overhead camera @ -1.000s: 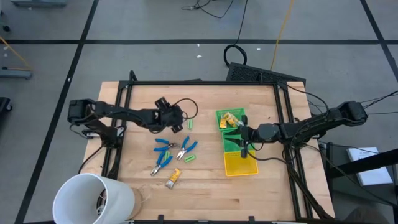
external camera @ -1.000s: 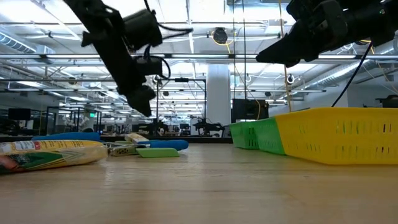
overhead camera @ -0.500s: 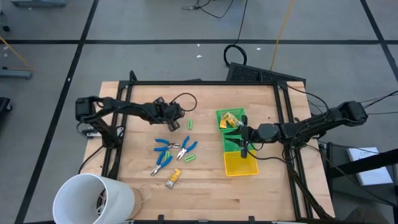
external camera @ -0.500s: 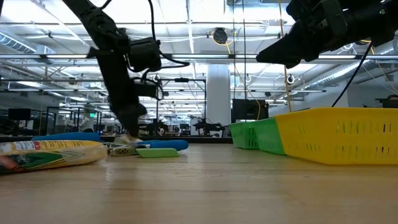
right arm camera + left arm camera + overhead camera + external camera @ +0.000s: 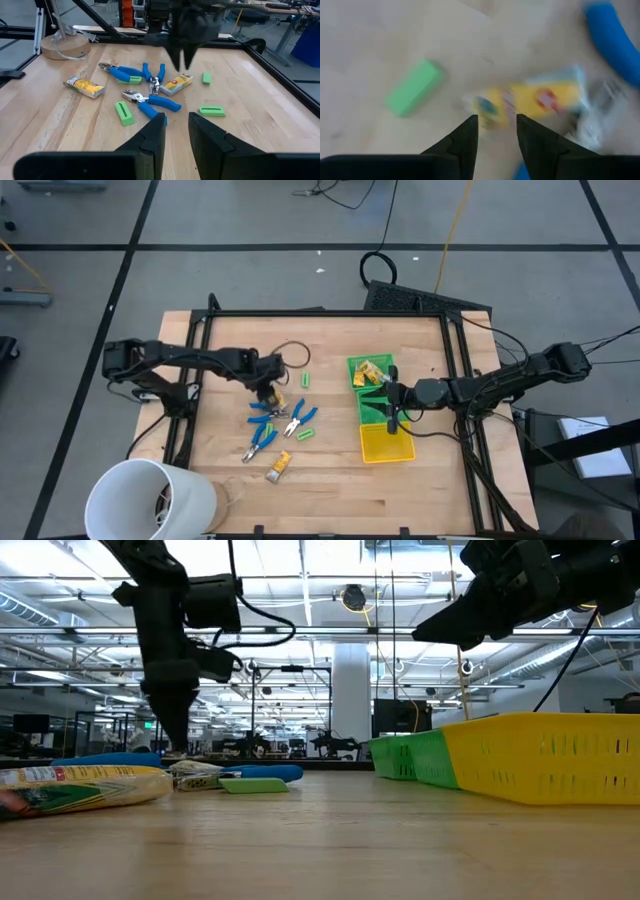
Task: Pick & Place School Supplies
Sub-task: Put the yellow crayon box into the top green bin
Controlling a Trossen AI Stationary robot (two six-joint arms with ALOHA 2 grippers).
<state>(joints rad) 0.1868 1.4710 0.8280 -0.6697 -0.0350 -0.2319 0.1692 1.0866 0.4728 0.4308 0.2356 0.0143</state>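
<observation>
Several school supplies lie on the wooden table: blue-handled pliers [image 5: 262, 417] [image 5: 150, 104], short green pieces [image 5: 305, 380] [image 5: 124, 112], and yellow-tan wrapped blocks [image 5: 279, 466] [image 5: 86, 86]. My left gripper [image 5: 268, 387] [image 5: 496, 122] [image 5: 182, 62] is open and points down, close above one wrapped block [image 5: 530, 99] [image 5: 176, 83] that lies flat beside the pliers. A green piece [image 5: 415, 87] lies to one side of it. My right gripper [image 5: 392, 418] [image 5: 176, 122] is nearly closed and hangs over the bins, touching nothing.
A green bin [image 5: 356, 395] holding wrapped blocks [image 5: 372, 372] and a yellow bin [image 5: 385, 445] stand right of the supplies. A large white cup [image 5: 150, 500] lies at the near left corner. The left arm's own black cable loops behind the left gripper.
My left gripper has moved toward the table's near edge and come down, from above the table behind the pliers to just over the wrapped block among the pliers. My right arm has kept still, and the supplies have not moved.
</observation>
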